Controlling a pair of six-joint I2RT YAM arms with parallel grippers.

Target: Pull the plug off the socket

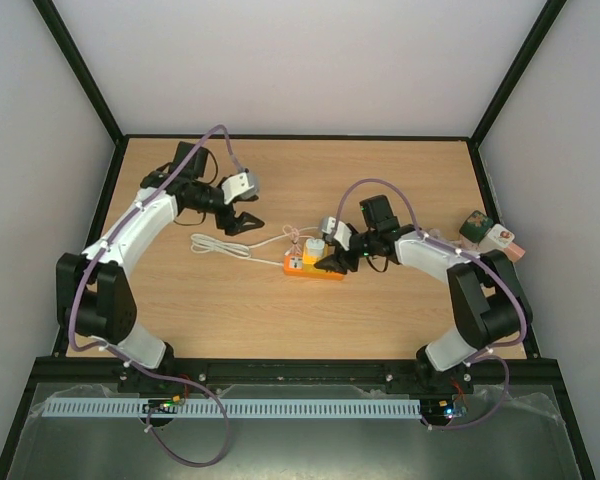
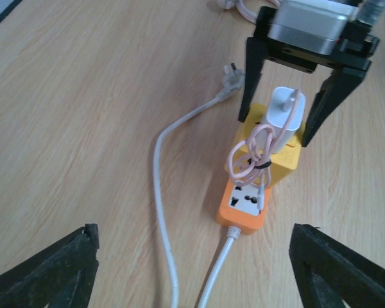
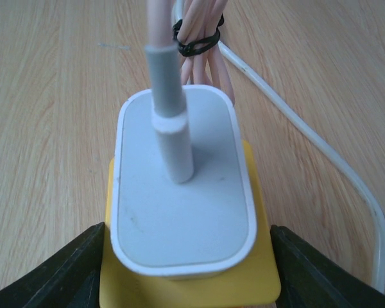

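An orange power strip (image 1: 302, 266) with a yellow section (image 2: 283, 160) lies mid-table. A white charger plug (image 3: 183, 192) sits in the yellow section (image 3: 192, 285), with a pink cable coil (image 2: 249, 158) hanging from it. My right gripper (image 1: 329, 262) is closed, its fingers (image 3: 58, 276) straddling the plug and holding the yellow section on both sides. The left wrist view shows it (image 2: 276, 128) from the front. My left gripper (image 1: 244, 222) is open and empty, hovering left of the strip. Its fingers (image 2: 51, 273) frame the strip's orange end (image 2: 242, 208).
The strip's white cord (image 1: 225, 247) loops left across the wooden table, ending in a loose wall plug (image 2: 232, 76). Small green and white objects (image 1: 487, 232) sit at the right edge. Black frame posts border the table.
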